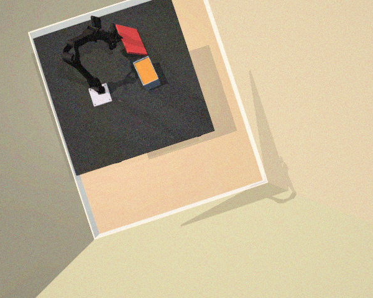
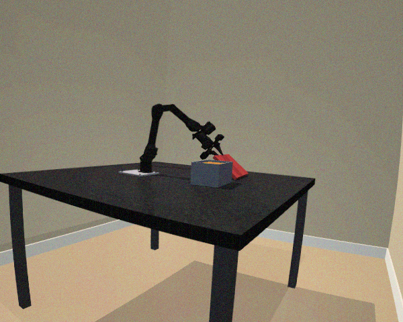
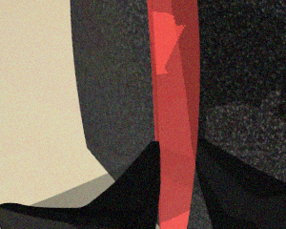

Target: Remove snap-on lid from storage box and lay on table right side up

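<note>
The red lid [image 1: 132,40] [image 2: 234,166] [image 3: 173,110] is off the box and tilted steeply, its far edge low near the table; whether that edge touches the table I cannot tell. My gripper [image 1: 120,37] [image 2: 219,154] [image 3: 176,148] is shut on the lid at its upper edge. In the wrist view the lid runs edge-on between the two black fingers. The blue-grey storage box [image 1: 152,84] [image 2: 210,174] stands upright and open beside the lid, with an orange inside [image 1: 145,71] [image 2: 213,162] showing.
The black table [image 1: 132,128] [image 2: 142,197] bears the box and the arm's white base plate [image 1: 99,100] [image 2: 133,172]. The box stands close to the lid, on the nearer side in the exterior view. The table's edge lies beyond the lid.
</note>
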Robot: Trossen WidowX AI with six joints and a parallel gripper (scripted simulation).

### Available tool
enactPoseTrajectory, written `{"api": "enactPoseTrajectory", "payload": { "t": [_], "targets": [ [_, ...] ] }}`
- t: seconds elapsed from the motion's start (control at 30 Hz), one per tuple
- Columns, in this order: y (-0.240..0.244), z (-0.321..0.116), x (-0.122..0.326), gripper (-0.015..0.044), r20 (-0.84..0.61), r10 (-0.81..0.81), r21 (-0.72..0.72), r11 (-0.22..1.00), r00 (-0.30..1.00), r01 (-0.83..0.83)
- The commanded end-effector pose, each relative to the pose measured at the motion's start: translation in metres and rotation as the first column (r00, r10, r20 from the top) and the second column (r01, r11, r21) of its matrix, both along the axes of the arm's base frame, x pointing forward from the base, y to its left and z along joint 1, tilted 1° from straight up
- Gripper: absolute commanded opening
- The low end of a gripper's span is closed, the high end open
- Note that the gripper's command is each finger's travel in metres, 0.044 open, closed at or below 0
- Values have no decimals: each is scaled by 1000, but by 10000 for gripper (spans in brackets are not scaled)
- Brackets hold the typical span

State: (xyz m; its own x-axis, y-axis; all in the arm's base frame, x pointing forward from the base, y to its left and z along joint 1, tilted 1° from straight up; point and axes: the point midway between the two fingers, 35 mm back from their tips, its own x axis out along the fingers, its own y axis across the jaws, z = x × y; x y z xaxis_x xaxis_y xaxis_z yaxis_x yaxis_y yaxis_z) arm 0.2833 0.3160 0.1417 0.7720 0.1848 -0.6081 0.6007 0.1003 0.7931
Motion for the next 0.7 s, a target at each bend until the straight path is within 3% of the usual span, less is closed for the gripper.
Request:
{"api": "enactPoseTrajectory", "payload": {
  "t": [0.0,0.67],
  "targets": [
    [-2,-9,-1,0,-9,1,-13,1000,1000,-1],
    [-2,-25,-1,0,-9,1,-13,1000,1000,-1]
  ]
}}
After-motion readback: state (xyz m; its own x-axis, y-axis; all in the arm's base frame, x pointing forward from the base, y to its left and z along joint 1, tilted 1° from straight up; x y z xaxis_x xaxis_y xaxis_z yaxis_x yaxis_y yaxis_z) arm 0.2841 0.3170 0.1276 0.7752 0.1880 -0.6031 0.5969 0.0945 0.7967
